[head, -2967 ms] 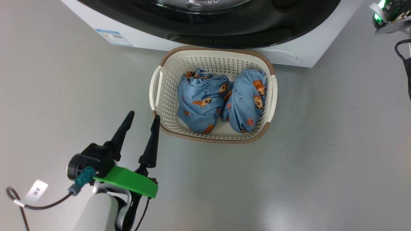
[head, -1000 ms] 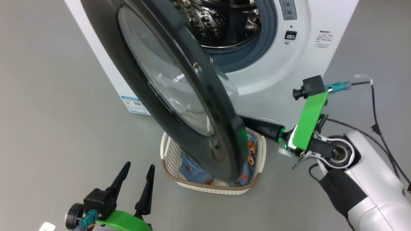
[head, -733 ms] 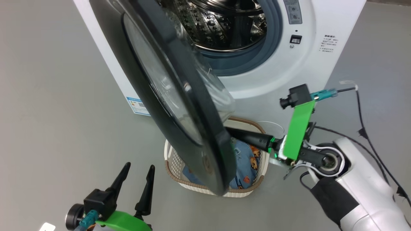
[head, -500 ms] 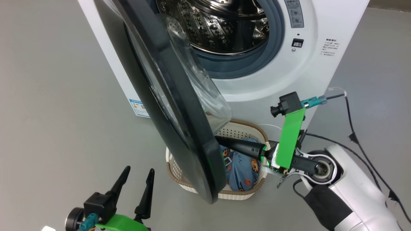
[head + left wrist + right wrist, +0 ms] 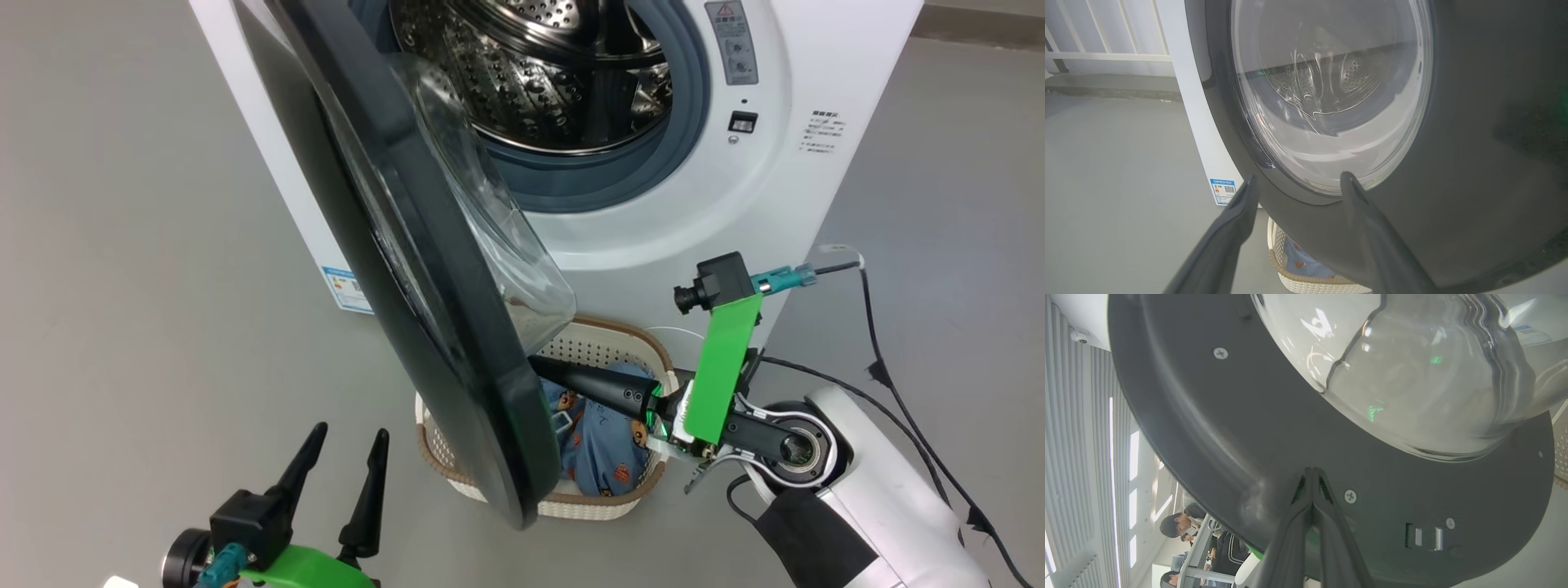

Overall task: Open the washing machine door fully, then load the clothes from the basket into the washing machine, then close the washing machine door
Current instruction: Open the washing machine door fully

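The right pincer [image 5: 1312, 473], fingers pressed together, touches the inner face of the door [image 5: 445, 278], which hangs ajar above the basket [image 5: 608, 508]. The left pincer [image 5: 347, 441], fingers spread, hovers nearby.

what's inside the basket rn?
Light blue bear-print clothes lie in the visible right part of the basket. In the head view the open washing machine door covers the basket's left part, so what lies there, and how many garments, can't be told.
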Available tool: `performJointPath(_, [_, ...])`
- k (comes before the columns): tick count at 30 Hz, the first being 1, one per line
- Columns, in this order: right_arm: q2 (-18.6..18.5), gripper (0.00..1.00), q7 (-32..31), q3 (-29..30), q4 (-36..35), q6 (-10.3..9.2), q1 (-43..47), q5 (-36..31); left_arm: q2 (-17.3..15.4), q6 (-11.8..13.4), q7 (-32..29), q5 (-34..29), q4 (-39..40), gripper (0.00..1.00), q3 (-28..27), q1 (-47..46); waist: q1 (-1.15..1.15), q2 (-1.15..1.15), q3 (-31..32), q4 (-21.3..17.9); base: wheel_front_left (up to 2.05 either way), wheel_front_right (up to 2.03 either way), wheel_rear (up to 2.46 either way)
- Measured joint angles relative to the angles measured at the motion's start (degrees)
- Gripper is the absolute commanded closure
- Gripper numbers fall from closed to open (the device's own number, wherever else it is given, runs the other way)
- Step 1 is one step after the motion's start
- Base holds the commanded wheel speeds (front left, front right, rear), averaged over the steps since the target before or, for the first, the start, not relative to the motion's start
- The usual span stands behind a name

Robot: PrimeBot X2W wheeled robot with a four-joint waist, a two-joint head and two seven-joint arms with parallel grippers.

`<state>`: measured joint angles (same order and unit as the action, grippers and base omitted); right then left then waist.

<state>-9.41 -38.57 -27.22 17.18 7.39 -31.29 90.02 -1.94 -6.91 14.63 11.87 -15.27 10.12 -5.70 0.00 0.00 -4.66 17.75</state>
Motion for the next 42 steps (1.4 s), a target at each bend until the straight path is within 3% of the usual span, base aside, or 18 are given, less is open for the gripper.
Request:
performJointPath(2, [0.1, 0.62, 1.3, 0.3, 0.0, 0.00, 0.5, -0.7, 0.0, 0.0, 0.0, 0.0, -0.1, 0.00, -0.1, 0.0, 0.00, 0.00, 0.3, -0.2, 0.00, 0.00, 0.00])
performJointPath(3, [0.0, 0.48, 2.0, 0.4, 0.1, 0.00, 0.9, -0.9, 0.0, -0.2, 0.0, 0.0, -0.3, 0.00, 0.0, 0.0, 0.00, 0.00, 0.5, -0.3, 0.00, 0.00, 0.00])
performJointPath(4, [0.0, 0.12, 2.8, 0.4, 0.3, 0.00, 1.3, -1.4, 0.0, -0.2, 0.0, 0.0, -0.4, 0.00, -0.1, 0.0, 0.00, 0.00, 0.7, -0.5, 0.00, 0.00, 0.00])
performJointPath(5, [-0.1, 0.00, 3.7, 0.5, 0.4, 0.00, 1.6, -1.6, 0.0, -0.2, 0.0, 0.0, -0.5, 0.00, -0.1, 0.0, 0.00, 0.00, 0.9, -0.6, 0.00, 0.00, 0.00])
performJointPath(12, [-2.8, 0.00, 9.3, 0.2, 1.5, 0.00, 3.5, -4.3, -0.2, -0.4, 0.0, 0.0, -1.4, 0.00, -0.7, 0.1, 0.00, 0.00, 1.9, -2.2, 0.00, 0.00, 0.00])
performJointPath(32, [-10.5, 0.00, 18.9, -0.6, 2.1, 0.00, 11.8, -3.6, -2.6, -0.4, 0.0, 1.3, 0.2, 0.00, -3.0, 5.1, 0.00, 0.00, 4.5, -10.0, 0.00, 0.00, 0.00])
performJointPath(42, [-14.7, 0.00, 27.3, -0.5, 2.5, 0.00, 16.8, -4.8, -2.6, -0.5, 0.0, 1.4, 1.0, 0.00, -4.0, 6.9, 0.00, 0.00, 5.8, -12.2, 0.00, 0.00, 0.00])
